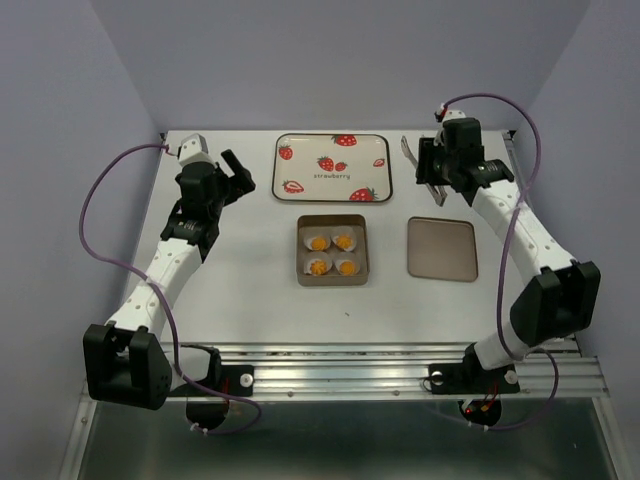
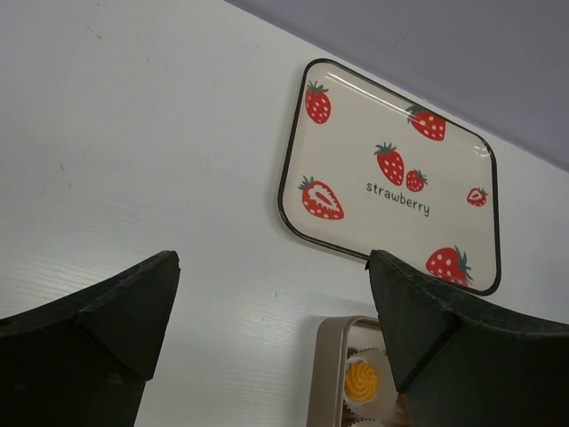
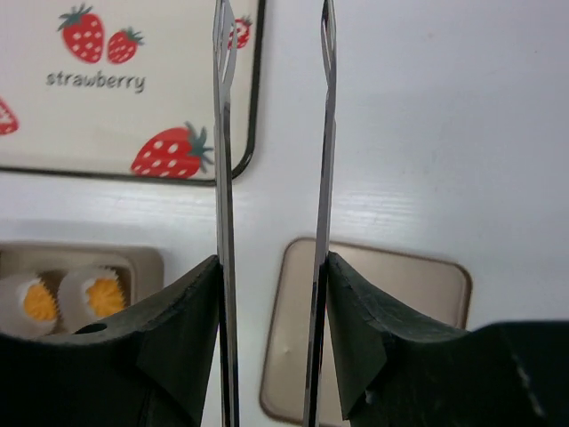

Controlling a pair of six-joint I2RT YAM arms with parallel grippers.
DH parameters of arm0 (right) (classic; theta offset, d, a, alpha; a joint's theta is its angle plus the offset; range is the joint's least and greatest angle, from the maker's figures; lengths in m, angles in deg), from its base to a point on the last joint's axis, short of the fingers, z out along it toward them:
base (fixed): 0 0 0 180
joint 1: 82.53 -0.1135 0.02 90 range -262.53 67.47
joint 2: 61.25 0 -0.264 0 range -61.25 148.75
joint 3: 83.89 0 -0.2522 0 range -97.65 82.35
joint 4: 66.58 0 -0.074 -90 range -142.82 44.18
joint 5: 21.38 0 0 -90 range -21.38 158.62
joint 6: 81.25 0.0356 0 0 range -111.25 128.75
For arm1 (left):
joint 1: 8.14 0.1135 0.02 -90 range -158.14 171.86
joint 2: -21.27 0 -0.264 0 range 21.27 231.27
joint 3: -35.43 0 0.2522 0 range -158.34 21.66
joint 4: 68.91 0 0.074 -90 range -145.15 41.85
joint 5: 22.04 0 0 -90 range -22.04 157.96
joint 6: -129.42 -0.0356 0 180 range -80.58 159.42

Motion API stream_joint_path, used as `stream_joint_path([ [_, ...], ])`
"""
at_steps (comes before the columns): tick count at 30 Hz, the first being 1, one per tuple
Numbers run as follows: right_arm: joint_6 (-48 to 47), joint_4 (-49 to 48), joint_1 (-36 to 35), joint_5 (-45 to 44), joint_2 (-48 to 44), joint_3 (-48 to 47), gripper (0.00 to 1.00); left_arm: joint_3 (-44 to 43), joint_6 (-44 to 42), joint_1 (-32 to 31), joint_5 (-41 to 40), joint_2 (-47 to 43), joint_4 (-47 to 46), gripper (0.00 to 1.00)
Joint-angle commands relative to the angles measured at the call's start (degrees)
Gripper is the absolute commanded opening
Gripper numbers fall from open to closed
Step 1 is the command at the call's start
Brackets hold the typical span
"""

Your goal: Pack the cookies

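The left arm and right arm share white link shells and bulky black joint blocks; a thin purple cable loops beside each, running from base to wrist; the left gripper and right gripper are black; their fingers are matte wedges with blunt, angular tips.

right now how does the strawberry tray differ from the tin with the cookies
The strawberry tray is white with red prints and bare; the tin is plain tan and holds four cookies. The tray is wider than the tin and sits farther back. Both are rounded rectangles.
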Motion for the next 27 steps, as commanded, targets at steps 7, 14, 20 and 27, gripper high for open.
stream_joint_path([
  [7,-10.5,-7.4,12.0,0.7,24.9,-18.3,0.52,-1.5,-2.8,-0.2,-1.2,-1.3,-4.2,0.99],
  [14,-13.2,-10.5,13.7,0.6,37.1,-26.4,0.54,-2.1,-3.2,-0.2,-1.4,-1.1,-4.1,0.99],
  [20,-13.0,-11.1,14.2,1.8,43.4,-29.5,0.54,-3.7,-3.1,-0.1,-0.5,0.3,-3.6,0.99],
  [27,-12.7,-11.4,14.8,1.4,46.1,-28.6,0.60,-4.7,-2.8,-0.1,0.0,1.1,-2.8,0.99],
])
